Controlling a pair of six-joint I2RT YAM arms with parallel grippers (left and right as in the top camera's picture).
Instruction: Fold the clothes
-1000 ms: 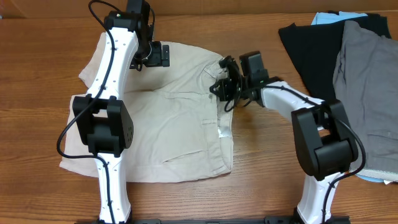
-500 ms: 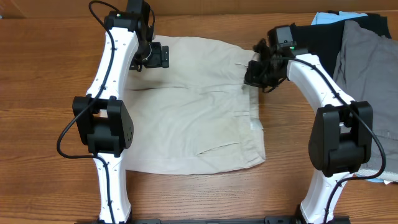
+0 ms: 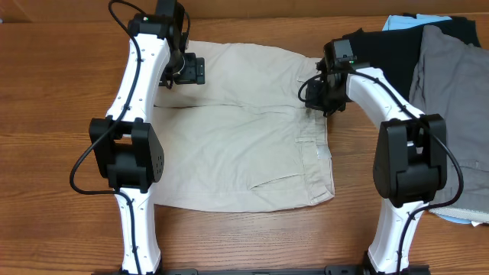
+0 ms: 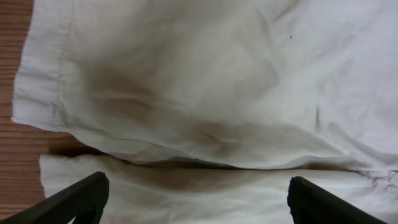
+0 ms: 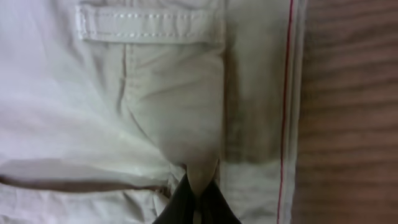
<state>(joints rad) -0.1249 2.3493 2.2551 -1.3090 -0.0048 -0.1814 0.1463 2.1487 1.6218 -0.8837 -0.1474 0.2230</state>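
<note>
The beige khaki shorts (image 3: 237,137) lie spread flat on the wooden table, waistband at the right. My left gripper (image 3: 183,70) is open above the shorts' upper left leg; the left wrist view shows its fingers (image 4: 196,202) wide apart over the fabric (image 4: 205,93), holding nothing. My right gripper (image 3: 317,93) is partway along the waistband. In the right wrist view its fingers (image 5: 198,198) are shut on a pinch of the waistband fabric (image 5: 186,112), next to a belt loop and a red-stitched edge.
A black garment (image 3: 382,65) and grey shorts (image 3: 451,114) lie piled at the right, with a light blue piece (image 3: 401,21) behind them. Bare wooden table (image 3: 46,137) shows to the left and front.
My right gripper has pulled the waistband to the right and away from me, sliding the whole shorts along. My left gripper has stayed in place.
</note>
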